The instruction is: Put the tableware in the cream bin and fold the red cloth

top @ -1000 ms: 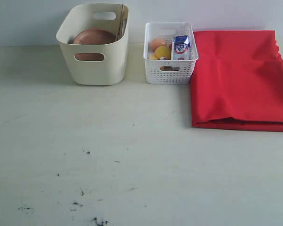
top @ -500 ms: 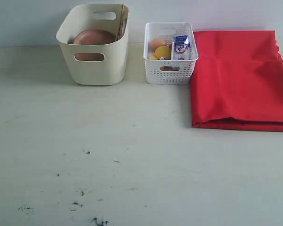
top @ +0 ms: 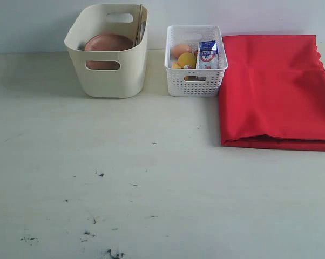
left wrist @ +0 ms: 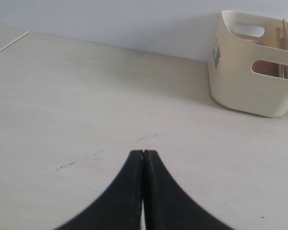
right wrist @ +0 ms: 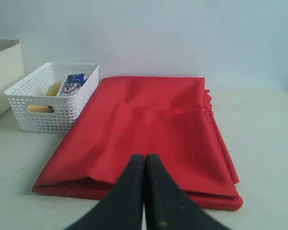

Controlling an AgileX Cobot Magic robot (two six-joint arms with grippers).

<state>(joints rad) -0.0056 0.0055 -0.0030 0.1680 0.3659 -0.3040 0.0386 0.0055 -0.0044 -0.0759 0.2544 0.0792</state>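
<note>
Nothing on the table has shifted since the earlier frames. Left gripper [left wrist: 143, 154] and right gripper [right wrist: 145, 157] both have their jaws pressed together, empty. The right one hangs near the red cloth [top: 276, 86], which lies folded at the far right, just beside the white basket [top: 195, 83]. Far left, the cream bin [top: 106, 81] holds the wooden plate [top: 108, 42] and chopsticks [top: 140, 24]. No tableware shows on the table [top: 151, 189] — both jobs look done.
</note>
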